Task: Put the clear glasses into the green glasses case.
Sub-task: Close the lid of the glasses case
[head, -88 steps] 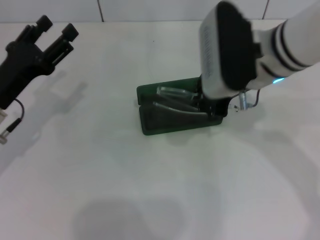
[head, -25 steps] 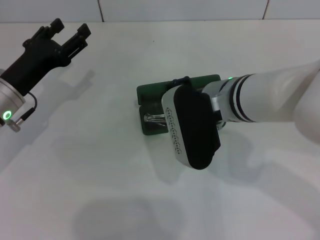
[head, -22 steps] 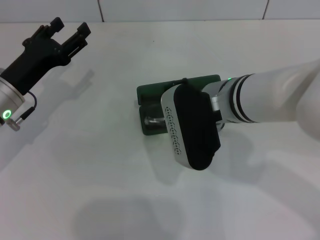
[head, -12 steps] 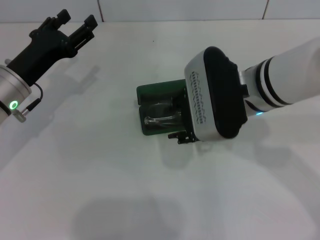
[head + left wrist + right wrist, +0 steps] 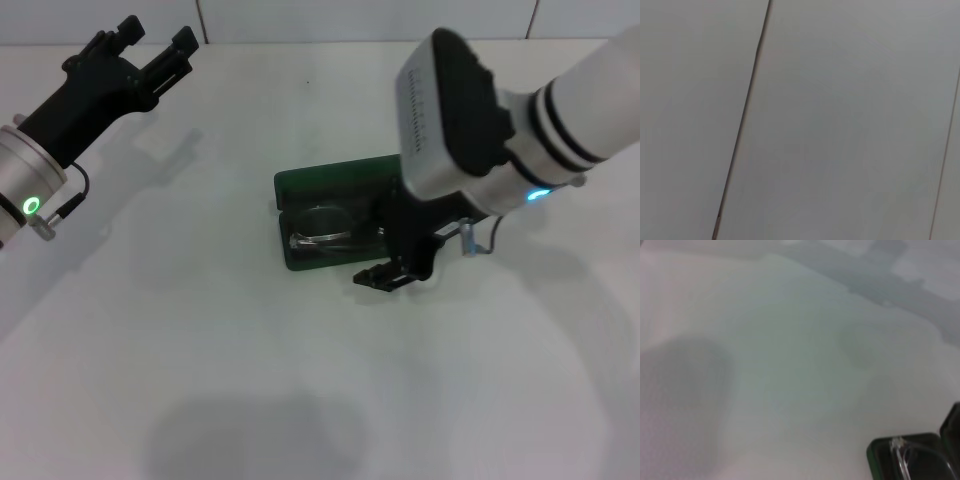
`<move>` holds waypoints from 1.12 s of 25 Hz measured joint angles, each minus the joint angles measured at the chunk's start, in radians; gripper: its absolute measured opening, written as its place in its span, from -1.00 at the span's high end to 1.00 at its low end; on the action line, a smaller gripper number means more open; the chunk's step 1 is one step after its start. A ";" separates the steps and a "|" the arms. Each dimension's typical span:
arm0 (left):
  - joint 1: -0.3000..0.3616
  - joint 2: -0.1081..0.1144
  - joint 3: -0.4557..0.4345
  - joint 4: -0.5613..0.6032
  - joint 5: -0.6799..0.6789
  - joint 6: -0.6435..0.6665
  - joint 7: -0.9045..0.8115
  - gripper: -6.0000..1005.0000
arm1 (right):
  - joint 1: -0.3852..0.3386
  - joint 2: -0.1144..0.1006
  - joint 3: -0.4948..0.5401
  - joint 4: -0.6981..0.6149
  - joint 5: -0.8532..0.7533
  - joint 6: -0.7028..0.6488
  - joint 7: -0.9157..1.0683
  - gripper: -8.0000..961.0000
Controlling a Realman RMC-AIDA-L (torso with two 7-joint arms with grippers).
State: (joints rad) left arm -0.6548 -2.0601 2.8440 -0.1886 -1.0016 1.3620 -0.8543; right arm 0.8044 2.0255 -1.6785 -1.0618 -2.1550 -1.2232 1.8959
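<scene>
Clear glasses (image 5: 322, 228): lying inside the open green glasses case (image 5: 300, 185), in the near tray, one lens and part of the frame visible at the case's left end. The right wrist view shows the same corner of the case with a clear frame edge (image 5: 901, 452) inside the rim (image 5: 875, 450).

Handling judgement: light, thin transparent plastic, probably slick and somewhat springy at the arms; lenses scratch-prone. Best hold would be across the bridge or the frame's top bar, not the thin arms. The case looks rigid, hinged along its far side, lid laid back flat on the white table (image 5: 250, 380).

Relative to the jaws: the right gripper (image 5: 385, 276) sits just off the case's near right edge, fingers low over the table, apart from the glasses. It looks released and empty, though the arm's housing hides part of the fingers, so this is tentative. Glasses appear seated; the right end of the case is hidden behind the arm.

Left gripper (image 5: 150, 55): parked far left, well apart, fingers spread, holding nothing.
</scene>
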 joint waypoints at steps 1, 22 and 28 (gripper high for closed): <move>-0.001 0.000 0.000 0.000 0.000 -0.002 0.000 -0.63 | 0.000 -0.001 0.016 0.001 -0.001 -0.019 0.000 -0.12; -0.035 -0.007 0.000 0.008 0.005 -0.035 0.000 -0.63 | 0.013 0.004 0.074 0.084 -0.162 -0.009 0.117 -0.12; -0.036 -0.010 0.000 0.005 0.006 -0.035 0.000 -0.63 | 0.007 0.003 0.073 0.083 -0.171 0.029 0.127 -0.12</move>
State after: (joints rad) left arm -0.6903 -2.0703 2.8440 -0.1837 -0.9960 1.3268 -0.8544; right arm 0.8114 2.0287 -1.6055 -0.9783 -2.3257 -1.1941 2.0225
